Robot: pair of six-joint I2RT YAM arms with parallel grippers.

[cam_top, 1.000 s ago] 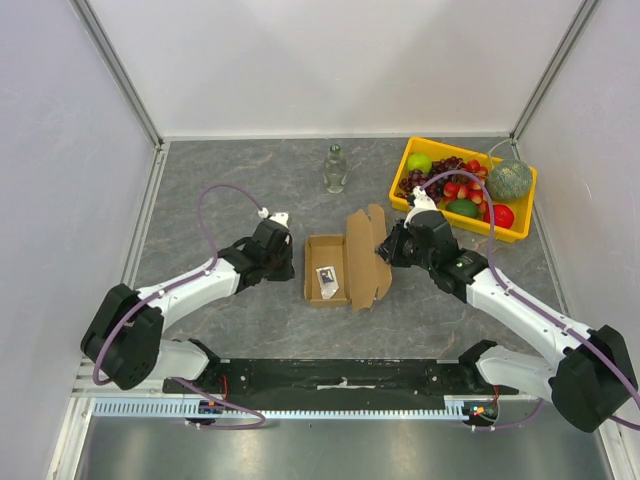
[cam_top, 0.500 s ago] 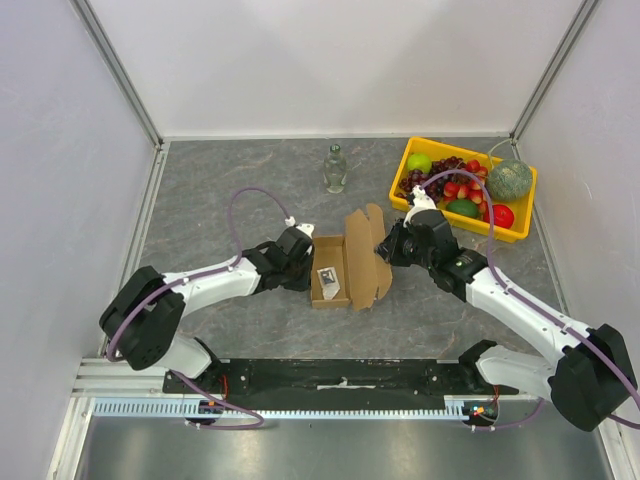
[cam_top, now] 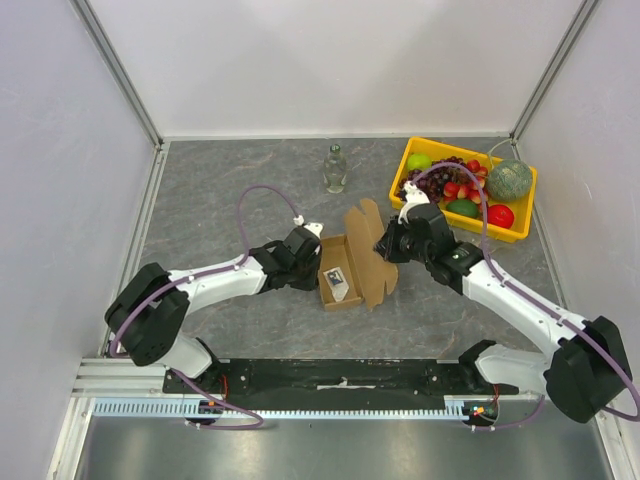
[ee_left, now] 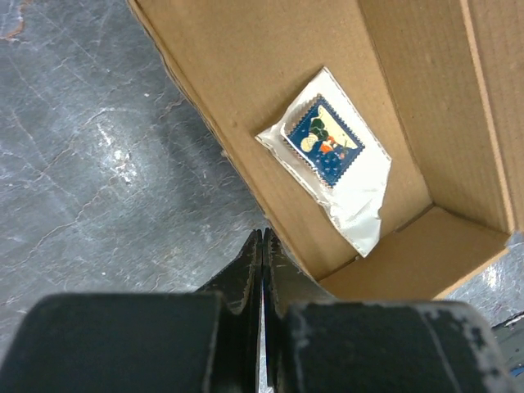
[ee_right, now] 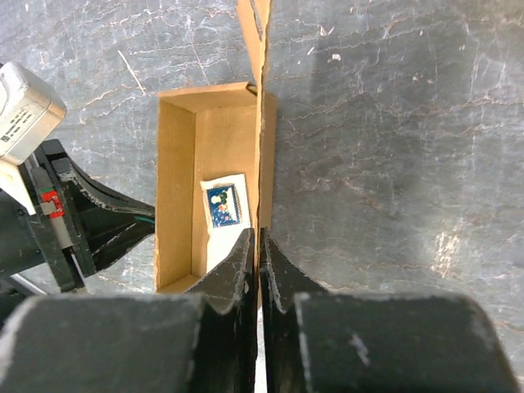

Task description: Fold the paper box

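left gripper (cam_top: 314, 272) closed, empty, paper box (cam_top: 345, 252) wall just ahead-right | right gripper (cam_top: 386, 244) pinching upright lid flap (cam_top: 372, 262), its edge running straight ahead, tray beyond toward left claw | lid likely swings that way | left wrist shows bagged stamp (ee_left: 332, 155) up close, right wrist shows flap grip

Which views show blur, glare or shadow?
Left wrist: the left tool is a near blur; the paper box is sharp, with glare on the plastic sleeve. Right wrist: the right tool is blurred, soft shadow on the tabletop. Top external: even light, sharp.
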